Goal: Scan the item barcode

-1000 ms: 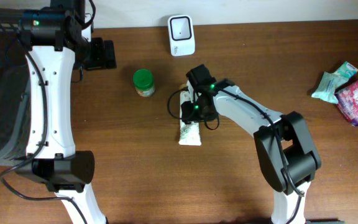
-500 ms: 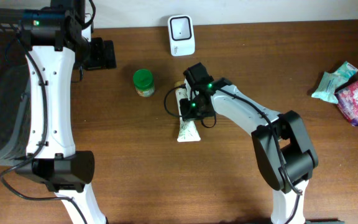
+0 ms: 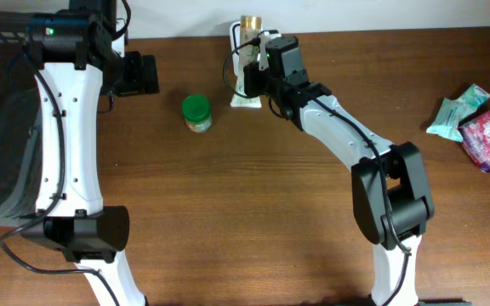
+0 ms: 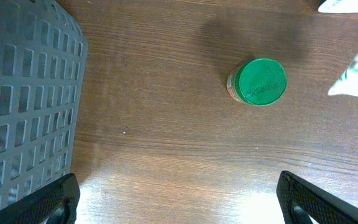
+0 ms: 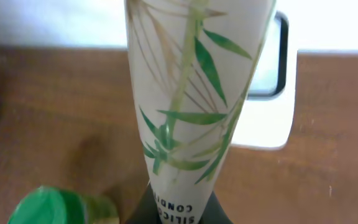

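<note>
The right gripper [image 3: 259,62] is gripping the tube [image 5: 191,93] just in front of the scanner [image 5: 271,121]; the left gripper [image 4: 179,204] is hanging wide open.

Right hand [image 3: 258,61], now shut on the white plastic tube printed with green leaves [image 5: 191,93], has lifted it off the table [image 3: 228,212] to directly before the white box-shaped scanner [image 5: 272,118].

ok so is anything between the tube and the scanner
Nothing visible. The right gripper holds the tube directly in front of the scanner, and the right wrist view shows no object between them. The jar sits off to the side, clear of that path.
</note>
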Controlling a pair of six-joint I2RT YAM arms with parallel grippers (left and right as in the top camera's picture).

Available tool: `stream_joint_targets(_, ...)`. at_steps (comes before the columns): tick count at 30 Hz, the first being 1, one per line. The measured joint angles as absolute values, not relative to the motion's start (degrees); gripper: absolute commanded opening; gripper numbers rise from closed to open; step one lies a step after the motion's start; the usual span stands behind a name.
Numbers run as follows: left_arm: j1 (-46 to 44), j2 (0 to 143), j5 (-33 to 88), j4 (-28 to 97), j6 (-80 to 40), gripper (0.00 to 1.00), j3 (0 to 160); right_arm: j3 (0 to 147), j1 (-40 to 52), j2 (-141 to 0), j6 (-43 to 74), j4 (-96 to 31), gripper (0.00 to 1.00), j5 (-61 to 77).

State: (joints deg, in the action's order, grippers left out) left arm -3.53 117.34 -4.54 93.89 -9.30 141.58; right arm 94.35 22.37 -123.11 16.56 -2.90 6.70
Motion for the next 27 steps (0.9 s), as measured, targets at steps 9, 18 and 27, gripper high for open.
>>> stream_joint_targets(9,-3.5,117.3,-4.5,93.9,-9.3,0.99,141.6,94.5,19.8,-126.3,28.8,8.1,0.04,5.1)
stream_joint_targets(18,-3.6,117.3,-4.6,93.9,-9.3,0.99,141.6,99.2,19.2,-127.3,39.4,0.3,0.04,10.5)
stream_joint_targets(27,-4.1,117.3,-4.5,93.9,-9.3,0.99,141.6,99.2,19.2,-130.0,39.7,-1.6,0.04,10.5)
